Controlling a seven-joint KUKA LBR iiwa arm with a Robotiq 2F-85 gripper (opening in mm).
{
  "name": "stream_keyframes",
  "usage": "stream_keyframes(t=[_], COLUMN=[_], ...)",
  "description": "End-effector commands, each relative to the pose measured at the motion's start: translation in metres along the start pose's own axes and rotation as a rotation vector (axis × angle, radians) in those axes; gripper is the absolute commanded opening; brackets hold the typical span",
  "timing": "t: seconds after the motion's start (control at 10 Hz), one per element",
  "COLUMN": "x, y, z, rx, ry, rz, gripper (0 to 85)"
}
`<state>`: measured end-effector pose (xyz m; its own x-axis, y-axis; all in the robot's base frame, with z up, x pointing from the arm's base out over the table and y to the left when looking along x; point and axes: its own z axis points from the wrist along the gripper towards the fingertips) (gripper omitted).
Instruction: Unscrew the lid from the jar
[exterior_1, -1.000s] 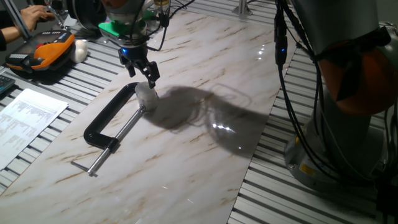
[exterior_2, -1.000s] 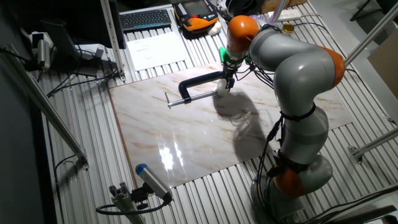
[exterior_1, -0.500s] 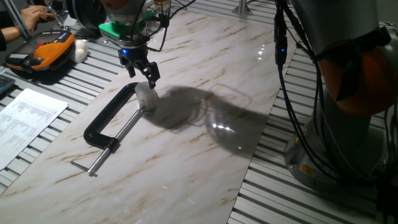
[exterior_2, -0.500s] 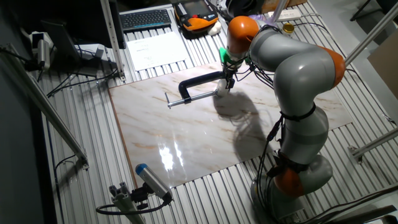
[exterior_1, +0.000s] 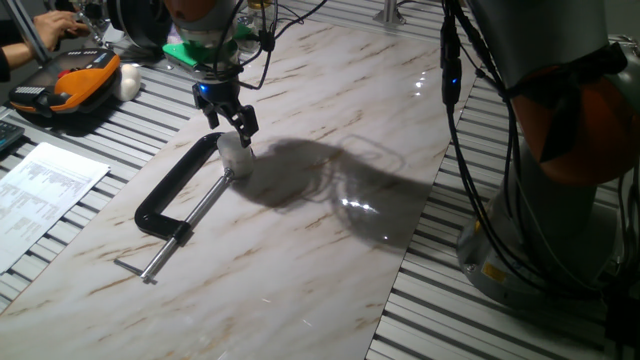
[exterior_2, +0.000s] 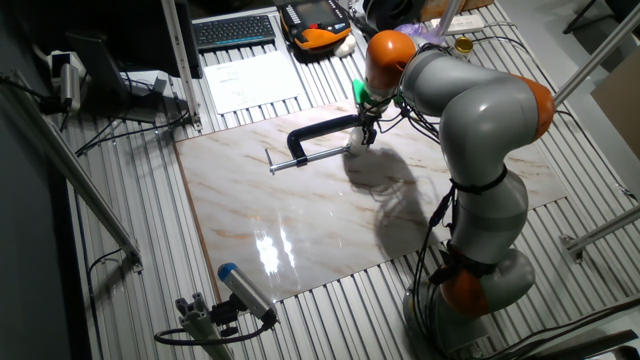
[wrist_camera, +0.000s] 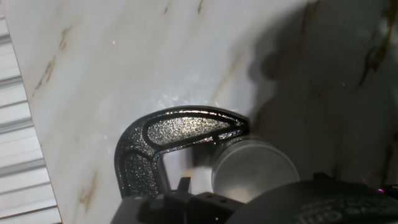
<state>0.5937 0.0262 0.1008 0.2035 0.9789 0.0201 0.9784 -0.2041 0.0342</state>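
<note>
— Gripper first: where do you see it?

— You have it hanging just above the jar, black fingers pointing down at it. In one fixed view the fingertips stand apart with a gap between them, and they sit a little over the lid rather than around it. You are holding nothing.

— And the jar itself?

— It stands upright on the marble table, pressed against the jaw end of the black C-clamp, which lies flat. Your hand view shows the lid from above as a pale round disc touching the clamp's curved frame. The lid is on the jar.

— Anything else you can make out?

— An orange case with a white lump beside it, well apart on the slatted bench, and a printed sheet near the table's edge.
</note>
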Motion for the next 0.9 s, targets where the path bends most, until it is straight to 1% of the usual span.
stream_keyframes(t=[0.0,0.2,0.5,0.6,0.8], x=[0.0,0.0,-0.002,-0.002,-0.002], y=[0.0,0.0,-0.003,-0.004,-0.005], z=[0.0,0.001,0.007,0.009,0.013], rx=[0.002,0.006,0.0,0.0,-0.001], ry=[-0.002,-0.007,0.003,0.004,0.009], rz=[0.0,0.0,-0.003,-0.006,-0.009], gripper=[85.0,85.0,85.0,68.0,68.0])
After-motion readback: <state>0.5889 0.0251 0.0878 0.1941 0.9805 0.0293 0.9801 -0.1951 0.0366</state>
